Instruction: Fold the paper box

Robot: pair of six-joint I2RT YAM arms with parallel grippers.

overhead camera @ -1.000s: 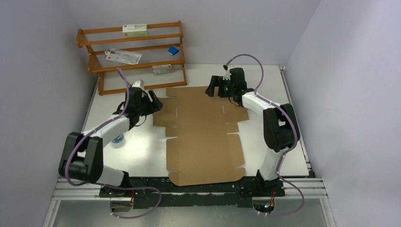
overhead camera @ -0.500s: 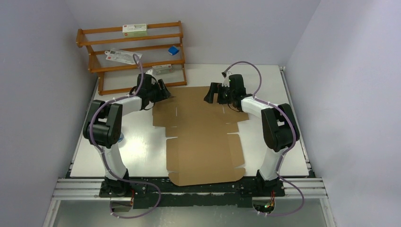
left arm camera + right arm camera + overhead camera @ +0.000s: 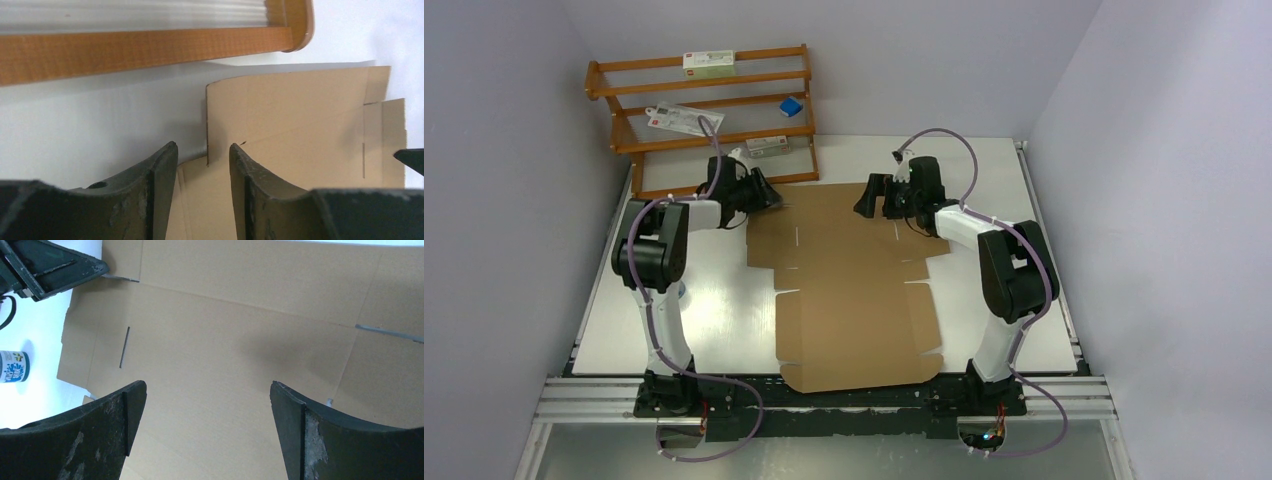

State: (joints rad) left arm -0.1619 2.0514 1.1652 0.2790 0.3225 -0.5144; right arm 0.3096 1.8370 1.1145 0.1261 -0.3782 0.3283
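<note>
Paper box [image 3: 849,290] flat on table [image 3: 714,320], rack [image 3: 714,140] behind its far left corner.

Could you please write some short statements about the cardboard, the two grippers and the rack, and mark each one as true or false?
1. The paper box lies on the table as an unfolded sheet. True.
2. The right gripper is clamped on a flap. False: its jaws stand wide open above the sheet.
3. The left gripper is at the sheet's far left corner. True.
4. The wooden rack stands at the table's far right. False: it stands at the far left.
</note>
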